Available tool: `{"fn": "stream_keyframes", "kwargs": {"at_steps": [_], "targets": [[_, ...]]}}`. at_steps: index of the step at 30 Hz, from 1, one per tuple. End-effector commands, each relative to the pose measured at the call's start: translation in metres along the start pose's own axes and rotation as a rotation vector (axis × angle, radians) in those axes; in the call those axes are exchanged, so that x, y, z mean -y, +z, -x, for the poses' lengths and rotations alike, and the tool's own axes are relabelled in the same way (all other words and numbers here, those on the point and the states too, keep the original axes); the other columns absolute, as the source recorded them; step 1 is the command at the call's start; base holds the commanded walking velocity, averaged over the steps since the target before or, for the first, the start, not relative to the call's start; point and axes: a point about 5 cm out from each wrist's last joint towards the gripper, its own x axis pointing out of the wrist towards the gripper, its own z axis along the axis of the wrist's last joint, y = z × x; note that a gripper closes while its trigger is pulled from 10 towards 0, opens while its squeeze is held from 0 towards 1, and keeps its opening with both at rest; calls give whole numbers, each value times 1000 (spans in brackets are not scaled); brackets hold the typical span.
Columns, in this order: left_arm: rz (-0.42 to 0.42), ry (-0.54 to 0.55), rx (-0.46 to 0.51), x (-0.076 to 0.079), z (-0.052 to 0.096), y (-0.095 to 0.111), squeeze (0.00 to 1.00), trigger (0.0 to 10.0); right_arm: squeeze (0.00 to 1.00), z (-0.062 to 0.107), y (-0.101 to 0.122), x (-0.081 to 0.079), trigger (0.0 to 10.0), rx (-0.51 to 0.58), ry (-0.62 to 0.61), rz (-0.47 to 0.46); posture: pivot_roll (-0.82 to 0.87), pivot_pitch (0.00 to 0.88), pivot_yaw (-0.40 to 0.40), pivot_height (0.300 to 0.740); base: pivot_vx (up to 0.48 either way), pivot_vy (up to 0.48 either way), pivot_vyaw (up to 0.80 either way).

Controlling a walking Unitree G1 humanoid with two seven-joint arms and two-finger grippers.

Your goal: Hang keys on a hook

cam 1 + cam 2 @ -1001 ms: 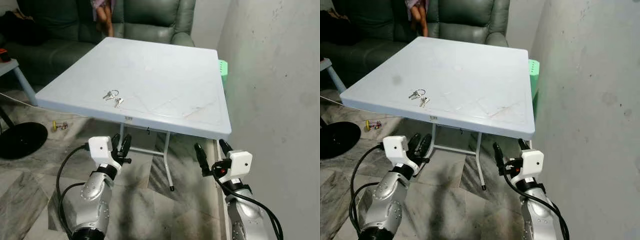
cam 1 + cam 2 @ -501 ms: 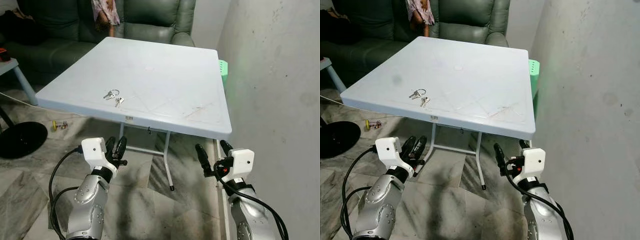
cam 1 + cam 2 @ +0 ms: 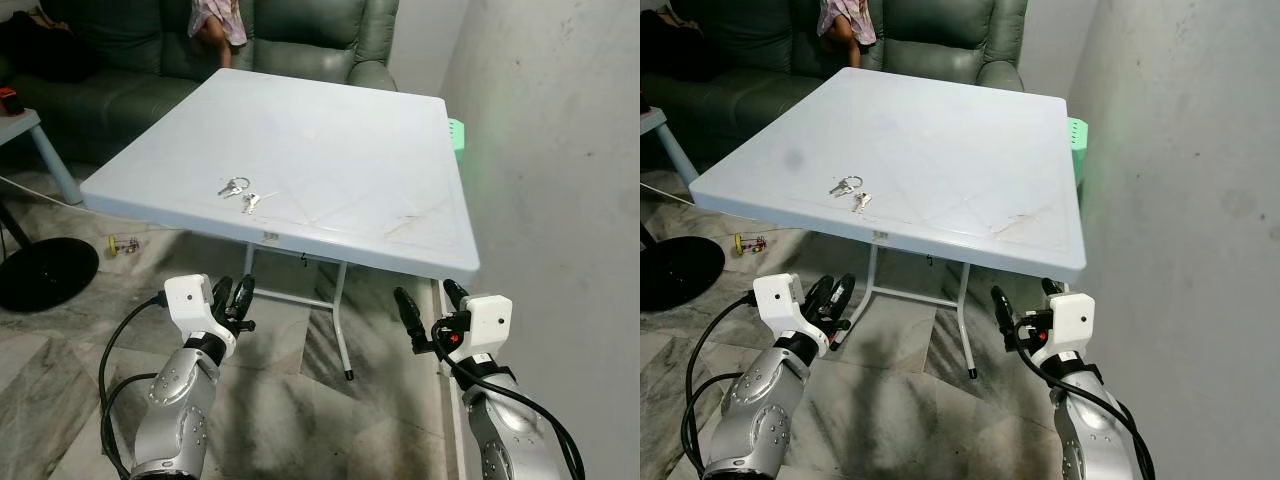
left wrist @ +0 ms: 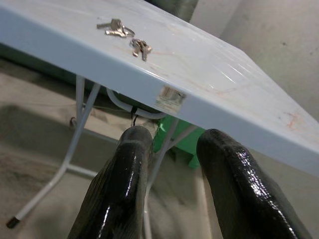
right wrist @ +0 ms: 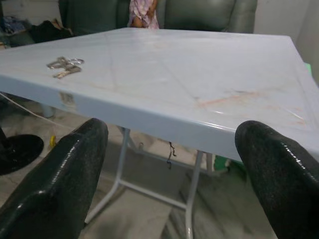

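A small bunch of silver keys [image 3: 240,192] on a ring lies flat near the front left edge of the pale blue folding table [image 3: 340,120]. Both grippers are in front of that edge, at about table-top height. My left gripper [image 3: 234,292] points toward the table, its black fingers a narrow gap apart and holding nothing. In the left wrist view the keys [image 4: 124,37] lie above and beyond the fingers [image 4: 132,164]. My right gripper [image 3: 425,294] stands wide open and bare in front of the front right corner. No hook can be made out.
A bare grey wall [image 3: 560,150] runs close along the right. A green sofa [image 3: 300,30] with a person [image 3: 215,20] on it stands behind the table. A green stool [image 3: 456,133] sits at the table's right, a black round base [image 3: 40,272] on the floor at left.
The whole picture has shifted a little, so the camera moved. My left arm has sunk slightly down and to the left. The keys lie where they were.
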Motion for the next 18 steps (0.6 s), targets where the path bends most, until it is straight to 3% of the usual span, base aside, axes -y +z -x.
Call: {"fn": "stream_keyframes", "kwargs": {"at_steps": [1,18], "targets": [[11,-8,5,6,-3,2,0,10000,0,2,4,5,10000,7,-7,0,139,0,-79,736,0,382,0],[25,12,1,6,-3,2,0,10000,0,0,5,5,10000,2,0,-3,146,0,-85,736,0,382,0]]}}
